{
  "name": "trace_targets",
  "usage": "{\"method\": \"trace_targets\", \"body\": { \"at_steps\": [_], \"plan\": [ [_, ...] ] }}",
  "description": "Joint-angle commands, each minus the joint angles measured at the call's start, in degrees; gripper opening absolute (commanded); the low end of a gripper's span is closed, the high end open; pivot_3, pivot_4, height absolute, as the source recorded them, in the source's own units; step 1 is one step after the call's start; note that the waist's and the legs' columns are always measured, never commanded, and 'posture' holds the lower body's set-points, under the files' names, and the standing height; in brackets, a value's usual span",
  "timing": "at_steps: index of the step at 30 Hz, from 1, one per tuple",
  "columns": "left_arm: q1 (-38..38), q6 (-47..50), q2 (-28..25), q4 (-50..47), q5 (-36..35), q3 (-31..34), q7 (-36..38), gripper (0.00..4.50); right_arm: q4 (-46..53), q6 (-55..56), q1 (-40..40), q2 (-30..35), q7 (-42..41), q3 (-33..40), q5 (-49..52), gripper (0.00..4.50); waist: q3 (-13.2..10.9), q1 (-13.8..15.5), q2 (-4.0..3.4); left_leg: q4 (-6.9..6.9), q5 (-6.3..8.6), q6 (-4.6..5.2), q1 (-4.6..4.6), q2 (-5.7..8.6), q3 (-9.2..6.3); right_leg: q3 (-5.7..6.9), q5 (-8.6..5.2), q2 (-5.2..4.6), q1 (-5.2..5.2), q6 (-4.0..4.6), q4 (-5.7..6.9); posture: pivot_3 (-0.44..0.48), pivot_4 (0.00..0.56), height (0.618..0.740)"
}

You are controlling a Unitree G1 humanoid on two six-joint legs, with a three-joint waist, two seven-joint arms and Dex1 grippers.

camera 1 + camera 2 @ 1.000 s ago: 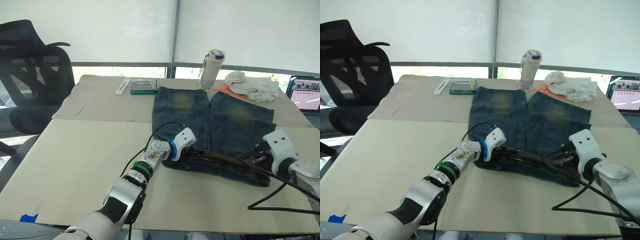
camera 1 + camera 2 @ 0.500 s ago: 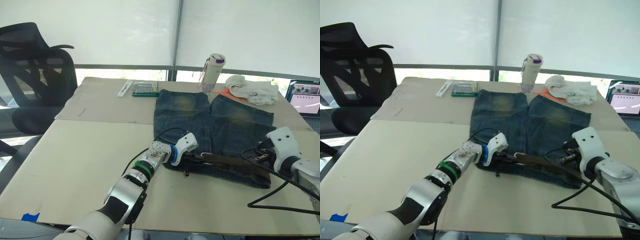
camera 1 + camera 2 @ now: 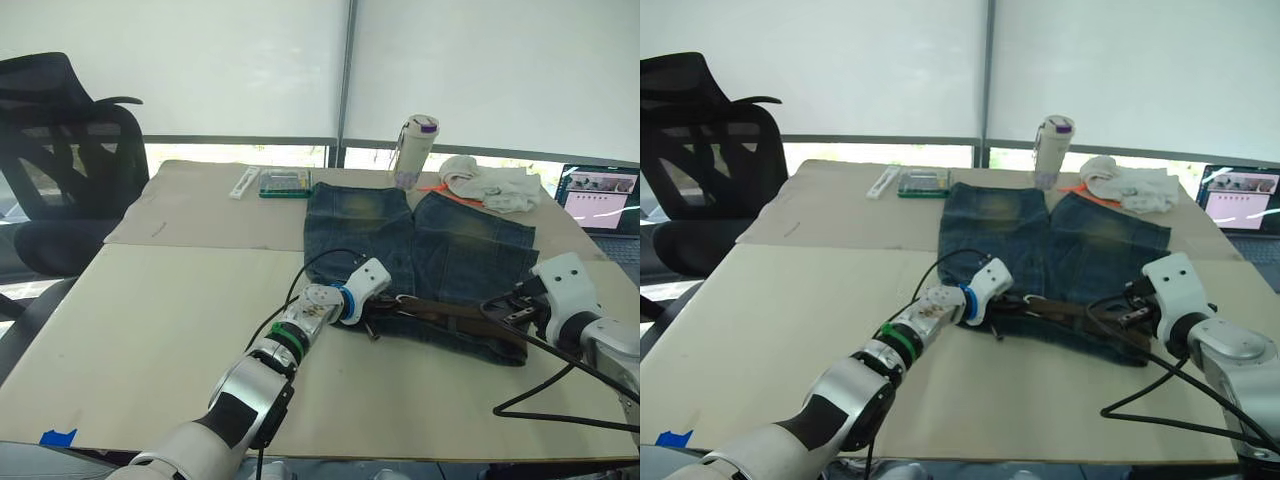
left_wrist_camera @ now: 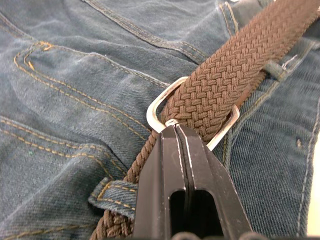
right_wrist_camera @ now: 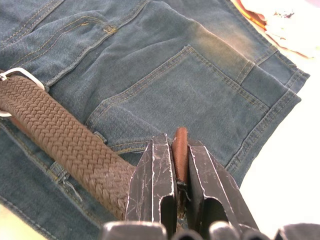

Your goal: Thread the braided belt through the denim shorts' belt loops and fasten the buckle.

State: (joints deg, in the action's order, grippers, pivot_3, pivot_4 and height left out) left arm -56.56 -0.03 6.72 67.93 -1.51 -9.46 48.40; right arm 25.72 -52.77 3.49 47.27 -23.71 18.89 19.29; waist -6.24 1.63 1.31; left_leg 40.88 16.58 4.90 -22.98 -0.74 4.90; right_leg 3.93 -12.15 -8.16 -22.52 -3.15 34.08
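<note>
1. Left eye view, nearest the robot: the left gripper (image 3: 372, 312) sits at the near left corner of the denim shorts (image 3: 455, 245), and the right gripper (image 3: 512, 312) sits at the near right corner, the left one low over the cream table (image 3: 150, 330), the right one held higher.
2. Between the two grippers, the braided belt (image 3: 450, 315) runs along the shorts' dark waistband, which is the edge closest to the robot, its right end lifted by the right gripper.
3. From the left wrist view, the left gripper's fingers (image 4: 165, 170) are pressed together with no gap, their tips touching the rear bar of the buckle (image 4: 162, 106). The brown belt passes through this silver frame. I cannot tell whether the tips actually pinch anything.
4. Just beside those fingers, one of the belt loops (image 4: 111, 194) crosses over a narrower run of the belt.
5. From the right wrist view, the right gripper is clamped on the belt's smooth brown tip, which stands on edge in the narrow slot between the fingers (image 5: 155, 175).
6. Beyond the waistband, the shorts' faded legs spread away from the robot, towards the window.
7. At the far edge of the table stand a pale bottle with a purple cap (image 3: 412, 150) and a white cloth bundle (image 3: 490, 185). A green case (image 3: 284, 182) lies left of them.
8. A laptop (image 3: 598, 195) is at the far right. A black office chair (image 3: 70, 170) stands at the far left, off the table.
</note>
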Motion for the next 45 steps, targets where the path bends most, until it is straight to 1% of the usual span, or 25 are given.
{"method": "trace_targets", "body": {
  "at_steps": [1,3,4,7,11,13,15,16,20,22,23,24,27,29,30,31,33,34,37,41,44,45],
  "plan": [
    [2.81,3.59,3.67,-1.04,-6.12,4.62,9.80,0.02,0.81,-0.22,0.60,0.35,0.06,2.34,-0.40,0.00,-0.04,0.13,-0.18,0.00,0.00,0.00,-0.20,0.02,0.01,0.00,0.00,-0.01,-0.17,0.01,0.00,0.000,0.150,0.737],
    [2.88,3.21,1.59,-3.77,-7.36,5.82,11.52,0.02,0.76,-0.15,0.83,-0.07,0.15,1.93,-0.27,0.00,-0.09,0.34,-0.35,0.01,-0.05,0.01,-0.74,0.11,0.08,-0.04,0.03,-0.04,-0.54,0.03,0.11,0.000,0.150,0.737],
    [3.06,3.30,0.65,-5.17,-7.70,6.06,12.46,0.02,0.71,-0.13,0.94,-0.17,0.14,1.83,-0.20,0.00,-0.13,0.41,-0.39,0.00,-0.08,-0.02,-0.85,0.17,0.10,-0.04,0.05,-0.05,-0.68,0.04,0.16,0.000,0.150,0.737],
    [3.43,3.16,-1.26,-7.89,-7.32,6.28,11.56,0.02,0.50,0.11,1.14,-0.34,-0.06,1.43,-0.26,0.00,-0.37,0.47,-0.56,-0.07,-0.09,-0.03,-0.87,0.32,0.16,-0.01,0.04,-0.03,-0.73,0.04,0.18,0.000,0.150,0.737],
    [3.63,-2.86,-3.73,-10.27,-1.94,2.59,8.75,0.02,-0.25,0.74,2.13,-1.28,-0.15,0.46,0.00,0.00,-0.81,0.47,-0.63,-0.07,-0.04,0.06,-0.89,0.40,0.16,-0.02,0.05,-0.05,-0.71,0.02,0.13,0.000,0.150,0.737],
    [2.50,-6.17,-3.67,-11.37,-1.21,2.43,6.48,0.02,-0.14,-1.08,5.72,-5.90,1.50,2.64,3.49,0.00,-1.06,0.25,-0.63,-0.05,-0.05,0.07,-0.89,0.41,0.17,-0.03,0.08,-0.05,-0.70,-0.01,0.14,0.000,0.150,0.737],
    [1.44,-8.28,-3.18,-12.51,-1.91,3.45,4.39,0.02,0.96,-4.46,9.85,-11.64,3.63,5.60,8.13,0.00,-1.25,-0.10,-0.64,-0.06,-0.09,0.07,-0.88,0.38,0.17,-0.05,0.11,-0.04,-0.72,0.00,0.17,0.000,0.150,0.737],
    [1.14,-9.01,-3.03,-12.69,-2.16,3.74,3.84,0.02,1.34,-5.75,11.17,-13.44,4.33,6.45,9.42,0.00,-1.33,-0.12,-0.68,-0.05,-0.11,0.05,-0.89,0.35,0.16,-0.05,0.13,-0.04,-0.73,0.02,0.19,0.000,0.150,0.737],
    [0.16,-11.48,-1.57,-17.61,-6.03,6.60,2.72,0.02,2.80,-12.25,19.86,-28.67,13.40,12.92,19.90,0.00,-1.38,-0.25,-0.69,-0.09,-0.14,0.04,-0.95,0.36,0.15,-0.03,0.13,-0.06,-0.83,0.01,0.27,0.000,0.150,0.737],
    [0.64,-11.07,-1.10,-21.59,-7.90,7.59,2.58,0.02,2.64,-13.45,22.24,-33.73,17.45,14.74,22.03,0.00,-1.37,-0.26,-0.71,-0.11,-0.18,-0.02,-1.07,0.36,0.15,-0.01,0.13,-0.07,-0.98,0.01,0.36,0.000,0.150,0.737],
    [1.28,-10.74,-1.21,-23.79,-8.41,7.60,2.74,0.02,2.25,-13.22,23.24,-35.77,19.72,15.59,22.32,0.00,-1.37,-0.20,-0.72,-0.08,-0.33,-0.27,-1.23,0.39,0.15,-0.01,0.13,-0.09,-1.14,0.01,0.57,0.000,0.150,0.737],
    [2.25,-9.49,-1.41,-26.66,-9.32,7.59,3.28,0.26,1.66,-12.59,24.50,-38.32,22.50,16.77,23.11,0.00,-1.36,-0.21,-0.73,-0.07,-0.47,-0.44,-1.34,0.46,0.16,-0.01,0.13,-0.09,-1.28,0.01,0.89,0.000,0.150,0.737],
    [4.90,-6.28,-2.31,-32.78,-10.57,6.63,4.17,1.16,0.49,-11.27,27.57,-43.05,27.72,19.42,26.87,0.00,-1.36,-0.58,-0.75,-0.12,-0.67,-0.47,-1.48,0.73,0.22,-0.05,0.13,-0.18,-1.52,-0.02,1.00,0.000,0.150,0.737],
    [6.48,-5.34,-2.78,-36.18,-10.58,5.73,4.03,1.78,-0.38,-10.31,29.64,-45.47,31.29,21.08,29.47,0.00,-1.37,-0.93,-0.76,-0.12,-0.72,-0.45,-1.49,0.78,0.24,-0.06,0.12,-0.17,-1.51,-0.07,1.00,0.000,0.150,0.737],
    [7.00,-5.25,-2.92,-37.30,-10.18,5.43,3.24,2.19,-0.81,-9.77,30.42,-46.33,32.89,21.67,30.49,0.00,-1.37,-1.03,-0.77,-0.12,-0.74,-0.46,-1.49,0.79,0.25,-0.06,0.12,-0.17,-1.52,-0.08,1.01,0.000,0.150,0.737],
    [7.61,-5.63,-3.14,-38.18,-9.11,4.81,2.14,2.55,-1.29,-9.17,31.23,-47.40,34.75,22.15,31.76,0.00,-1.38,-1.06,-0.78,-0.13,-0.78,-0.48,-1.48,0.79,0.24,-0.06,0.12,-0.17,-1.52,-0.09,1.02,0.000,0.150,0.737],
    [8.43,-8.04,-3.77,-38.36,-5.55,2.74,-0.34,3.12,-2.00,-8.36,32.26,-48.83,37.38,22.12,33.84,0.00,-1.38,-1.09,-0.78,-0.15,-0.86,-0.50,-1.47,0.80,0.23,-0.06,0.12,-0.17,-1.53,-0.09,1.02,0.000,0.150,0.737],
    [8.58,-8.71,-3.82,-38.01,-4.17,1.97,-1.78,3.53,-2.19,-7.94,32.58,-49.36,38.40,21.79,34.74,0.00,-1.38,-1.07,-0.78,-0.16,-0.88,-0.52,-1.44,0.81,0.21,-0.07,0.12,-0.17,-1.53,-0.09,1.02,0.000,0.150,0.737],
    [8.00,-11.22,-3.81,-35.73,0.16,0.20,-7.44,4.47,-2.58,-6.39,33.23,-50.43,41.35,20.99,37.56,0.00,-1.38,-1.09,-0.78,-0.18,-0.90,-0.53,-1.42,0.82,0.18,-0.08,0.12,-0.17,-1.53,-0.08,1.02,0.000,0.150,0.737],
    [7.20,-13.97,-1.95,-33.44,2.21,-0.68,-12.77,4.47,-2.19,-4.83,32.96,-50.87,44.29,18.90,40.11,0.00,-1.38,-1.13,-0.78,-0.21,-0.90,-0.52,-1.42,0.83,0.19,-0.09,0.12,-0.16,-1.53,-0.08,1.06,0.000,0.150,0.737],
    [6.06,-19.56,-2.05,-29.58,5.87,-2.32,-16.37,4.47,-1.96,-3.42,32.36,-50.83,46.22,17.42,42.03,0.00,-1.38,-1.11,-0.78,-0.22,-0.90,-0.52,-1.43,0.83,0.19,-0.09,0.12,-0.17,-1.53,-0.09,1.08,0.000,0.150,0.737],
    [5.63,-21.59,-2.01,-28.44,6.67,-2.69,-17.14,3.87,-1.86,-3.07,32.10,-50.77,46.79,16.91,42.68,0.00,-1.38,-1.15,-0.78,-0.22,-0.90,-0.52,-1.44,0.83,0.20,-0.09,0.12,-0.16,-1.54,-0.09,1.07,0.000,0.150,0.737]
  ]
}}
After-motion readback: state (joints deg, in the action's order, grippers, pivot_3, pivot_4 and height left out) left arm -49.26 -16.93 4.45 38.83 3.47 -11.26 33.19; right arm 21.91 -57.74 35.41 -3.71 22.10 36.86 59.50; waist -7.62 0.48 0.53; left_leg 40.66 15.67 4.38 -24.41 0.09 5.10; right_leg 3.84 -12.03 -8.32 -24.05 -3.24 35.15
